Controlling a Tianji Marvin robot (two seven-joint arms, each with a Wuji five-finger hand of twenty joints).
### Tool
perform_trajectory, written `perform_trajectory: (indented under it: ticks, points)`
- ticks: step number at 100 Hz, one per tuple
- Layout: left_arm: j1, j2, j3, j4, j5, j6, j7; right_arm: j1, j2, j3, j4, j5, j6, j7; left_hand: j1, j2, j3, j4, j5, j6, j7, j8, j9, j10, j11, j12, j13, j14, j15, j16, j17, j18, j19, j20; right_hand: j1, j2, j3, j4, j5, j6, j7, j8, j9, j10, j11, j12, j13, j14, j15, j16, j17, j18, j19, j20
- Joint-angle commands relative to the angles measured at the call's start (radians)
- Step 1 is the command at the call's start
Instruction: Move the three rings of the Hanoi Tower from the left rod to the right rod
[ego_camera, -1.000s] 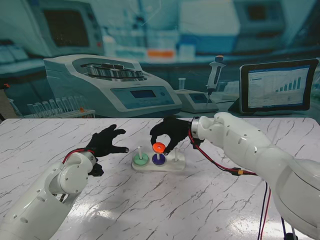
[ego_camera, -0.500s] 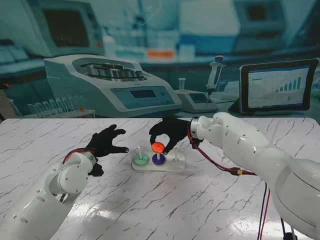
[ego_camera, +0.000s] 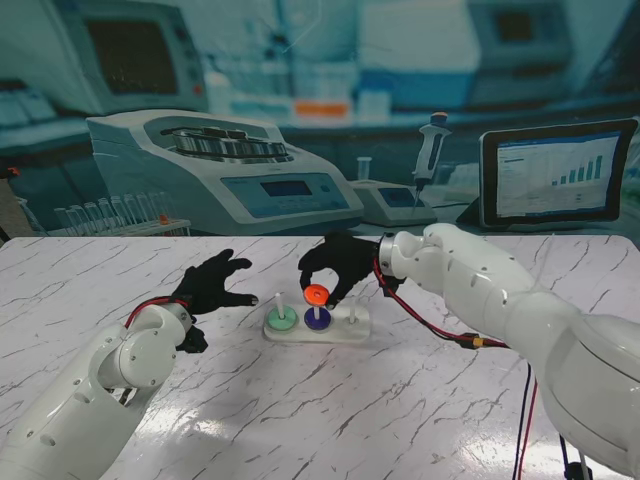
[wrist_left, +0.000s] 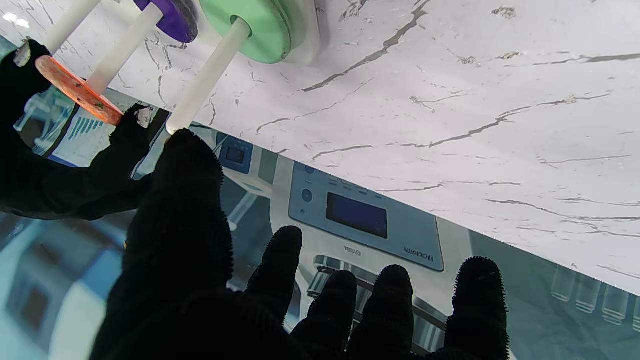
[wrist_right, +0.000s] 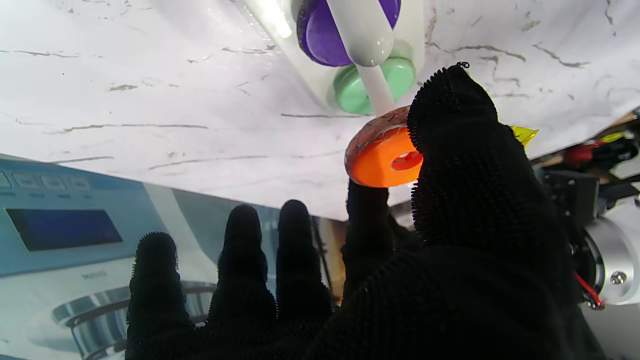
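Stand view, orange ring (ego_camera: 317, 293) pinched in right hand (ego_camera: 340, 265)

Setting: laboratory mock-up, a table set before a printed lab backdrop.

- Backdrop (ego_camera: 320, 60): flat, blurred teal scene of shelves, monitors and bench equipment, standing beyond the fingertips of both hands.
- Centrifuge-type instrument (ego_camera: 220, 170): pale casing, round rotor lid, blue display panel; beyond the left hand's fingers.
- Test tube rack (ego_camera: 115, 213): 1 row of clear tubes, just beside that instrument.
- Pipette (ego_camera: 428, 150): upright on its stand, beyond the right arm's wrist and forearm.
- Tablet screen (ego_camera: 555, 175): bar chart and text displayed.
- Table (ego_camera: 330, 400): white marble-pattern top with grey veins.
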Motion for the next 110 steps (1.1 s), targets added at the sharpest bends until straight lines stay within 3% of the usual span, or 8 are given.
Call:
perform_trajectory:
  ticks: [1,42,54,58,80,94,110]
  points:
    - [0.004,-0.004,0.002,-0.003,-0.005,-0.021,-0.009,0.003,-0.011,-0.006,0.003,0.001,-0.004,0.002,-0.003,0.034,-0.031,0.004,0.012,-0.024,0.004,0.011,0.017,-0.015,-0.006,0.002,-0.008,0.004,-0.012,-0.006,-0.013,0.018,-0.032,-0.006,0.099,0.131,0.066,0.003,0.070,-0.128,0.186,0.005,-0.001,-0.014,0.003,-0.002,-0.004,-0.030,-0.002,-0.010,-0.011,-0.063,-0.018,-0.007]
    - [0.005,-0.005,0.002,-0.004,-0.005,-0.017,-0.008,0.006,-0.024,-0.024,0.031,0.007,-0.015,0.004,-0.002,0.035,-0.031,0.004,0.011,-0.024,0.003,0.011,0.017,-0.016,-0.007,0.001,-0.009,0.003,-0.012,-0.007,-0.014,0.017,-0.034,-0.007,0.081,0.120,0.061,0.008,0.056,-0.105,0.160,-0.011,-0.009,-0.008,-0.001,-0.003,-0.006,-0.027,-0.008,-0.008,-0.015,-0.063,-0.019,-0.007]
    - [0.006,-0.005,0.002,-0.003,-0.005,-0.017,-0.007,0.006,-0.023,-0.026,0.029,0.007,-0.015,0.008,-0.002,0.034,-0.030,0.004,0.011,-0.023,0.003,0.010,0.017,-0.016,-0.007,0.001,-0.008,0.002,-0.012,-0.007,-0.015,0.017,-0.035,-0.007,-0.016,0.114,0.129,0.026,0.096,-0.024,-0.159,0.125,-0.018,0.002,-0.011,-0.001,-0.007,-0.022,-0.013,-0.005,-0.017,-0.060,-0.019,-0.005]
    - [0.006,-0.005,0.002,-0.003,-0.005,-0.017,-0.008,0.006,-0.022,-0.026,0.028,0.006,-0.015,0.009,0.001,0.029,-0.030,0.004,0.011,-0.024,0.003,0.011,0.018,-0.016,-0.006,0.002,-0.008,0.002,-0.012,-0.007,-0.014,0.017,-0.035,-0.007,-0.035,0.078,0.152,0.023,0.073,-0.007,-0.240,0.175,-0.024,0.009,-0.014,0.000,-0.007,-0.022,-0.015,-0.004,-0.016,-0.059,-0.018,-0.004]
    - [0.004,-0.002,0.001,-0.005,0.002,-0.020,-0.018,0.007,-0.019,-0.024,0.035,0.006,-0.030,0.006,0.026,-0.007,-0.023,0.009,0.013,-0.027,0.006,0.013,0.025,-0.015,-0.004,0.002,0.001,0.002,-0.008,-0.006,-0.009,0.021,-0.031,-0.006,-0.197,-0.116,0.320,0.002,-0.061,0.051,-0.418,0.132,-0.057,0.042,-0.040,-0.003,-0.009,-0.007,-0.035,-0.005,-0.026,-0.050,-0.020,-0.002]
    - [0.002,-0.002,0.003,-0.003,0.003,-0.020,-0.019,0.009,-0.015,-0.024,0.031,0.012,-0.033,0.020,0.033,-0.020,-0.018,0.012,0.014,-0.029,0.007,0.014,0.053,-0.005,0.007,0.007,0.002,0.004,-0.007,-0.005,-0.007,0.021,-0.027,-0.004,-0.225,-0.144,0.350,-0.008,-0.120,0.067,-0.476,0.099,-0.077,0.055,-0.048,-0.003,-0.009,-0.002,-0.048,-0.004,-0.031,-0.048,-0.021,-0.001]
    - [0.000,-0.001,0.006,-0.002,0.004,-0.018,-0.021,0.014,-0.013,-0.027,0.034,0.032,-0.043,0.048,0.033,-0.022,-0.013,0.013,0.014,-0.030,0.008,0.015,0.054,-0.005,0.007,0.009,0.002,0.005,-0.006,-0.004,-0.007,0.023,-0.024,-0.004,-0.244,-0.132,0.305,-0.014,-0.155,0.075,-0.524,0.061,-0.112,0.063,-0.084,-0.014,-0.012,0.004,-0.066,-0.002,-0.043,-0.046,-0.023,0.001]
